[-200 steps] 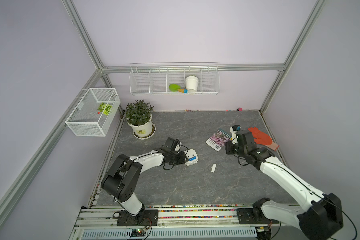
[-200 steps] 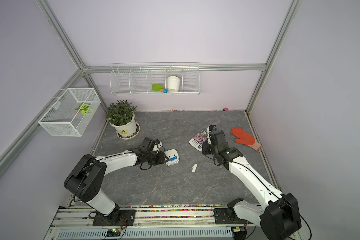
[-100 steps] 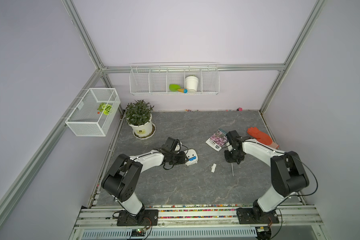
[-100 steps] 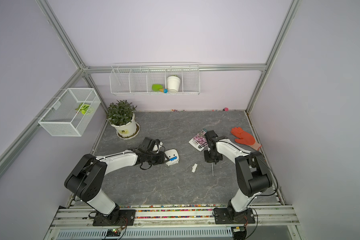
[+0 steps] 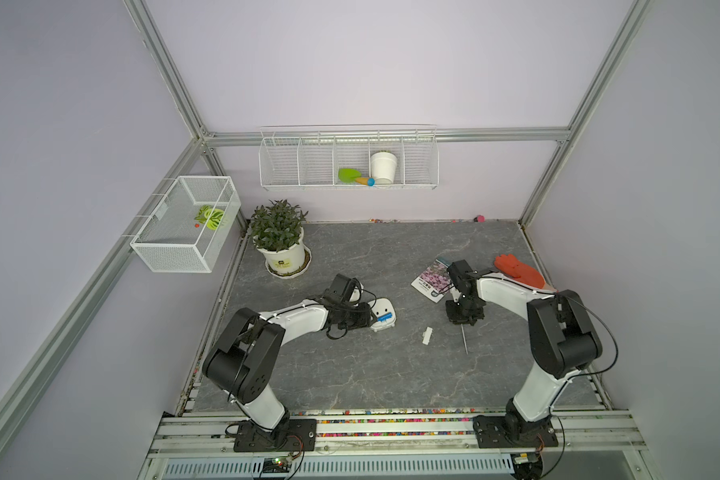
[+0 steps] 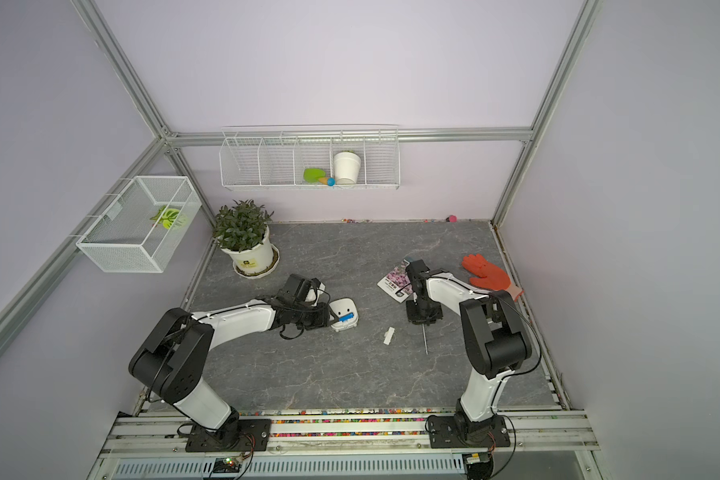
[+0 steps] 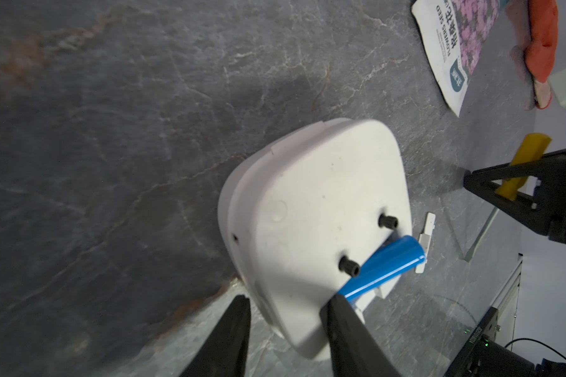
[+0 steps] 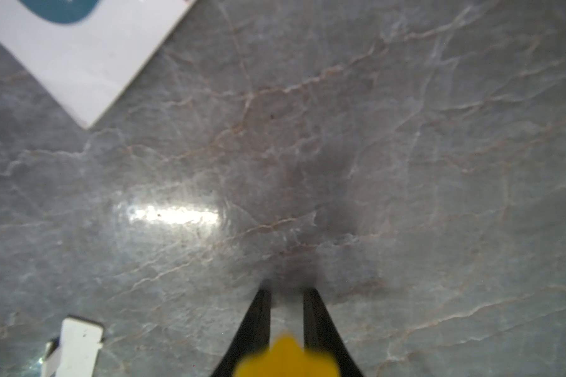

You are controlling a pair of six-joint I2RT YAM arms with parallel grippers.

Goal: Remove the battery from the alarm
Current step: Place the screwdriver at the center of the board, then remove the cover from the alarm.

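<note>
Left claw [image 7: 288, 298] clamped on white rounded plastic alarm [image 5: 385, 309], mid-frame; right claw [image 8: 287, 292] around yellow-handled screwdriver [image 8: 286, 355], grip unclear.

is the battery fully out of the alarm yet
No, the battery lies tilted in the open slot on the back of the alarm, one end raised.

alarm [image 5: 385, 308] back up, blue battery [image 5: 385, 318] showing | left gripper [image 5: 371, 319] at alarm's edge | right gripper [image 5: 463, 321] over screwdriver [image 5: 464, 340]
</note>
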